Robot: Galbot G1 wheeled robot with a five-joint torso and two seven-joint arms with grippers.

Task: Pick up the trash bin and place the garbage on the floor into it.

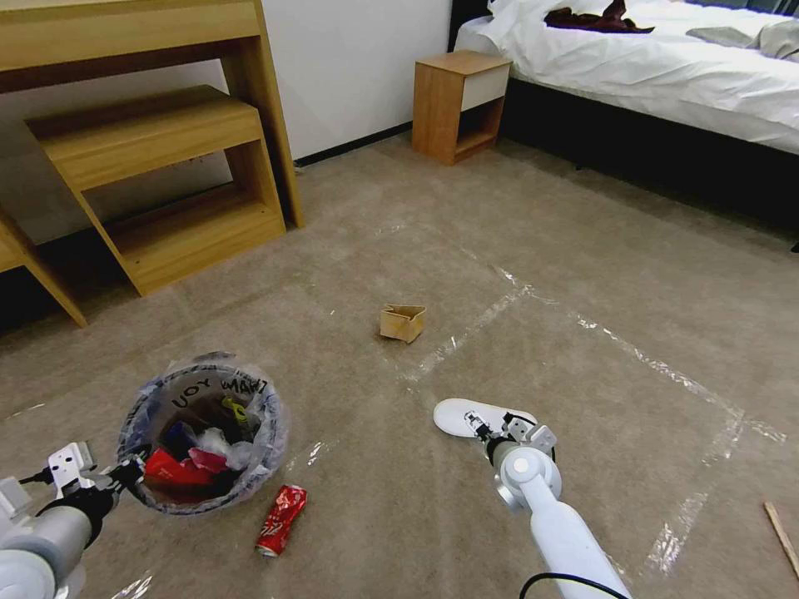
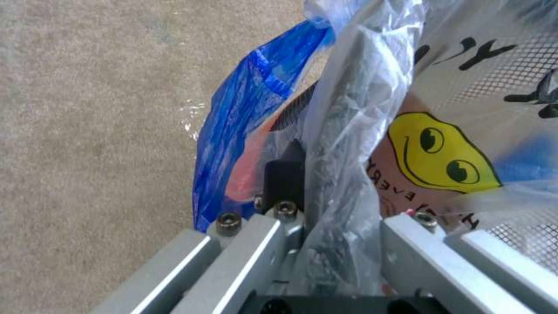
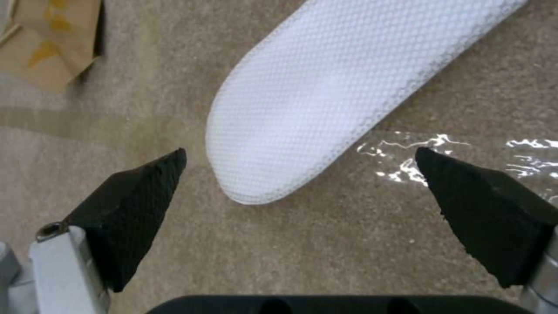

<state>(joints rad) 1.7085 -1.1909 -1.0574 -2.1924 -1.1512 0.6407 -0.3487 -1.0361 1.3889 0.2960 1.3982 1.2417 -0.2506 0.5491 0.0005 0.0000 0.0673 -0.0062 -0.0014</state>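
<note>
The trash bin (image 1: 204, 433), lined with a clear lettered bag and holding red wrappers and other litter, is at the lower left. My left gripper (image 1: 125, 476) is shut on its near rim; in the left wrist view the left gripper (image 2: 325, 209) pinches the crinkly bag (image 2: 355, 109) over the rim. A flat white slipper (image 1: 468, 414) lies on the floor (image 1: 583, 274), and my right gripper (image 1: 491, 428) hovers open just above its near end. The slipper's tip (image 3: 314, 100) lies between the open right gripper (image 3: 301, 151). A crushed red can (image 1: 281, 520) lies beside the bin.
A small cardboard box (image 1: 403, 322) sits mid-floor, also showing as the box (image 3: 46, 39) in the right wrist view. A wooden stick (image 1: 782, 537) lies at the right edge. A wooden desk with shelves (image 1: 158, 166) stands at the back left, a nightstand (image 1: 458, 104) and bed (image 1: 666, 75) behind.
</note>
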